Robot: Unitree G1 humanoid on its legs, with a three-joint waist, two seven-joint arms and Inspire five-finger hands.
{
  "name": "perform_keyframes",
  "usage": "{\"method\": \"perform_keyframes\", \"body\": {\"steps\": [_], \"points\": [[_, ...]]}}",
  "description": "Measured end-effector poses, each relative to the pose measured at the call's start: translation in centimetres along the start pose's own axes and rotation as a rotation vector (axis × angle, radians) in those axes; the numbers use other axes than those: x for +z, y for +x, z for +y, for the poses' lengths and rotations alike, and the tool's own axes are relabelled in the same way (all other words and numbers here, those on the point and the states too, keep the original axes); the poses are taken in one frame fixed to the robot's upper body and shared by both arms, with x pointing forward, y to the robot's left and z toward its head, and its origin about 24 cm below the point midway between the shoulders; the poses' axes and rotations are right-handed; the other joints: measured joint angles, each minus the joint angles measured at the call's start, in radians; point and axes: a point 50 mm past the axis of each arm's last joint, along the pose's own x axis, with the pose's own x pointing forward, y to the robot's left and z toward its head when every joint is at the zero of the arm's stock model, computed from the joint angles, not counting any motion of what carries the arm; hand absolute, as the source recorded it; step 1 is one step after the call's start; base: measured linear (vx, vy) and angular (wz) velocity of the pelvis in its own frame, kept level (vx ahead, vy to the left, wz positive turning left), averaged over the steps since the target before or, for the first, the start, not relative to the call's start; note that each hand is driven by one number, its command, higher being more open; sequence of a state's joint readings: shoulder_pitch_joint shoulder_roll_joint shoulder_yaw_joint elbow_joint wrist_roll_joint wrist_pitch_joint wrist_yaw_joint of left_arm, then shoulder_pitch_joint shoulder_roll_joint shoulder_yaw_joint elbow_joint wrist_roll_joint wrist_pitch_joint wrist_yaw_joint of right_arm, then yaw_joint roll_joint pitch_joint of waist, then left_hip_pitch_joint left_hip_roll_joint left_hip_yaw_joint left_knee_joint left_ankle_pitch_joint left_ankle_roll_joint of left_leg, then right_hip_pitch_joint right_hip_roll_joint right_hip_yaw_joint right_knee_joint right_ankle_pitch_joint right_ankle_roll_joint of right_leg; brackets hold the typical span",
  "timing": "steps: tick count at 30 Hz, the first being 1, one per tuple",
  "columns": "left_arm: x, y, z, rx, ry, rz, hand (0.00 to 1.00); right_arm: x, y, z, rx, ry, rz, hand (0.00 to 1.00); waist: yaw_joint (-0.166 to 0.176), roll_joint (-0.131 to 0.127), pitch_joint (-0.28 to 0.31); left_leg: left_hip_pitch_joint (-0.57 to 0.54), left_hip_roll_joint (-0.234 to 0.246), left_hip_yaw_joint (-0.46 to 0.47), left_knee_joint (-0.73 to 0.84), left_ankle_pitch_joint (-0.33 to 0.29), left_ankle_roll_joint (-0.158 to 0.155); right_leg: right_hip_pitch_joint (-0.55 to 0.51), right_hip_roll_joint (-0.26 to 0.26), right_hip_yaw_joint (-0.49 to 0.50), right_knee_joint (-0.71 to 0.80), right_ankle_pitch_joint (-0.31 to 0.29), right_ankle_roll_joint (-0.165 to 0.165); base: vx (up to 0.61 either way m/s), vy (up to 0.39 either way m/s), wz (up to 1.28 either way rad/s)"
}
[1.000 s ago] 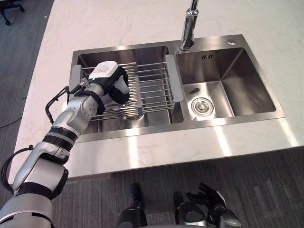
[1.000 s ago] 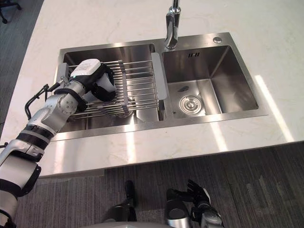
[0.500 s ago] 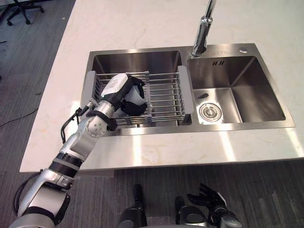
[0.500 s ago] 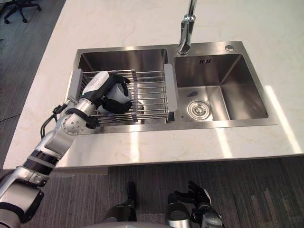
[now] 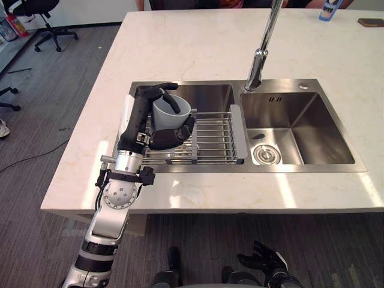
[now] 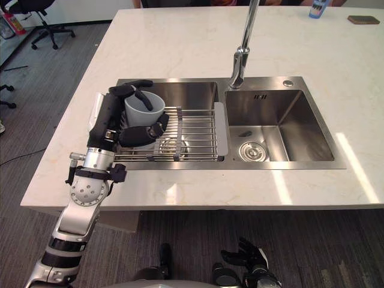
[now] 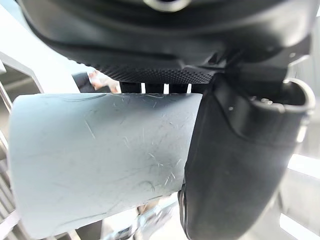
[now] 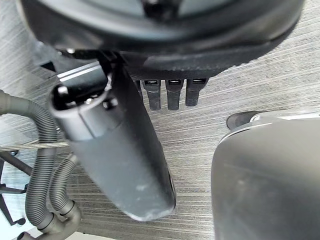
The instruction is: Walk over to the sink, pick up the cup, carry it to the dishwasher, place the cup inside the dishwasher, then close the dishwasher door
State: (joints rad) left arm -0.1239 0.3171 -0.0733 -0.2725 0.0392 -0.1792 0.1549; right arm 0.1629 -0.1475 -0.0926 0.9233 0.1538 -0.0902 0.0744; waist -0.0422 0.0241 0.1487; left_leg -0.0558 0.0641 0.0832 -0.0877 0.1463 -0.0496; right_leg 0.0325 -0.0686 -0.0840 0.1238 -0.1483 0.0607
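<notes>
A pale blue-grey cup (image 5: 171, 113) is held upright, mouth up, just above the wire rack (image 5: 210, 135) that spans the left basin of the steel sink (image 5: 300, 172). My left hand (image 5: 141, 117) is shut on it. Its fingers curl over the far rim and its thumb (image 7: 235, 165) presses the near wall of the cup (image 7: 100, 160). The forearm stands nearly vertical at the counter's front edge. My right hand (image 5: 267, 263) hangs low over the carpet, with its fingers (image 8: 172, 92) relaxed and nothing in it.
A tall chrome faucet (image 5: 261, 54) rises behind the divider between the basins. The right basin has a round drain (image 5: 266, 154). White marble counter (image 5: 198, 42) surrounds the sink. An office chair (image 5: 37, 8) stands at the far left, and small objects (image 5: 329, 8) lie on the counter's far right.
The left hand has raised the cup off the rack and turned it upright as the forearm swung to vertical. The whole view has pulled back and shifted, so the camera moved.
</notes>
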Motion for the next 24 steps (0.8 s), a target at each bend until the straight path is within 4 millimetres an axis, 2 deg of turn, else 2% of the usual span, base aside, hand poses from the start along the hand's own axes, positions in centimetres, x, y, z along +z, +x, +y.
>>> {"method": "perform_keyframes", "body": {"steps": [7, 12, 16, 18, 19, 21, 22, 23, 24], "points": [[-0.8, -3.1, 0.2, 0.091, -0.130, 0.089, 0.30, -1.0, -0.3, 0.5, 0.010, -0.003, 0.031, 0.90, 0.004, -0.033, -0.041, 0.009, 0.005, 0.015, 0.000, 0.000, 0.000, 0.001, 0.004, 0.016, -0.001, 0.004, -0.001, -0.02, 0.000, -0.06], [-0.9, -5.2, -0.1, 0.108, -0.177, 0.152, 0.30, -1.1, -0.3, 0.7, 0.004, 0.000, 0.032, 0.90, 0.016, -0.042, -0.047, 0.021, 0.014, 0.062, 0.000, -0.007, 0.003, -0.004, 0.009, 0.064, -0.014, 0.027, 0.002, -0.01, 0.011, -0.27], [0.1, -5.4, -1.3, 0.060, -0.216, 0.125, 0.30, -1.0, -0.3, 0.8, -0.010, 0.004, 0.021, 0.90, 0.036, -0.050, -0.047, 0.010, 0.021, 0.106, 0.009, -0.012, 0.008, -0.031, 0.010, 0.110, -0.013, 0.049, 0.009, -0.01, 0.025, -0.38], [0.6, -5.3, -2.0, 0.039, -0.243, 0.109, 0.30, -0.2, -0.2, 1.2, -0.010, 0.009, -0.014, 0.90, 0.042, -0.055, -0.045, -0.034, 0.028, 0.123, 0.073, -0.039, 0.013, -0.076, 0.009, 0.132, 0.030, 0.052, 0.013, -0.07, 0.032, -0.25], [0.8, -5.3, -2.7, 0.020, -0.269, 0.108, 0.30, 0.5, -0.2, 1.4, -0.013, 0.007, -0.044, 0.90, 0.039, -0.055, -0.044, -0.075, 0.032, 0.121, 0.148, -0.075, 0.021, -0.095, 0.003, 0.122, 0.056, 0.052, 0.015, -0.10, 0.037, -0.08], [0.9, -5.4, -3.2, 0.011, -0.288, 0.111, 0.30, 0.6, -0.2, 1.4, -0.021, 0.006, -0.051, 0.90, 0.042, -0.053, -0.043, -0.092, 0.042, 0.119, 0.197, -0.100, 0.033, -0.099, 0.002, 0.122, 0.077, 0.057, 0.026, -0.10, 0.045, -0.03], [1.2, -5.3, -3.4, 0.021, -0.304, 0.097, 0.30, 1.2, -0.1, 1.5, -0.026, 0.009, -0.075, 0.90, 0.054, -0.044, -0.040, -0.106, 0.056, 0.122, 0.213, -0.114, 0.051, -0.108, 0.003, 0.116, 0.136, 0.027, 0.034, -0.15, 0.032, 0.10], [1.2, -5.3, -3.2, 0.038, -0.308, 0.094, 0.30, 1.6, -0.1, 1.7, -0.023, 0.012, -0.091, 0.90, 0.055, -0.044, -0.035, -0.109, 0.055, 0.116, 0.222, -0.113, 0.055, -0.144, -0.010, 0.093, 0.369, -0.060, 0.038, -0.15, 0.022, 0.16], [1.1, -5.4, -3.1, 0.047, -0.308, 0.102, 0.30, 1.6, -0.1, 1.7, -0.022, 0.011, -0.091, 0.90, 0.058, -0.039, -0.033, -0.107, 0.051, 0.114, 0.224, -0.109, 0.060, -0.143, -0.018, 0.085, 0.458, -0.088, 0.050, -0.14, -0.009, 0.27]]}}
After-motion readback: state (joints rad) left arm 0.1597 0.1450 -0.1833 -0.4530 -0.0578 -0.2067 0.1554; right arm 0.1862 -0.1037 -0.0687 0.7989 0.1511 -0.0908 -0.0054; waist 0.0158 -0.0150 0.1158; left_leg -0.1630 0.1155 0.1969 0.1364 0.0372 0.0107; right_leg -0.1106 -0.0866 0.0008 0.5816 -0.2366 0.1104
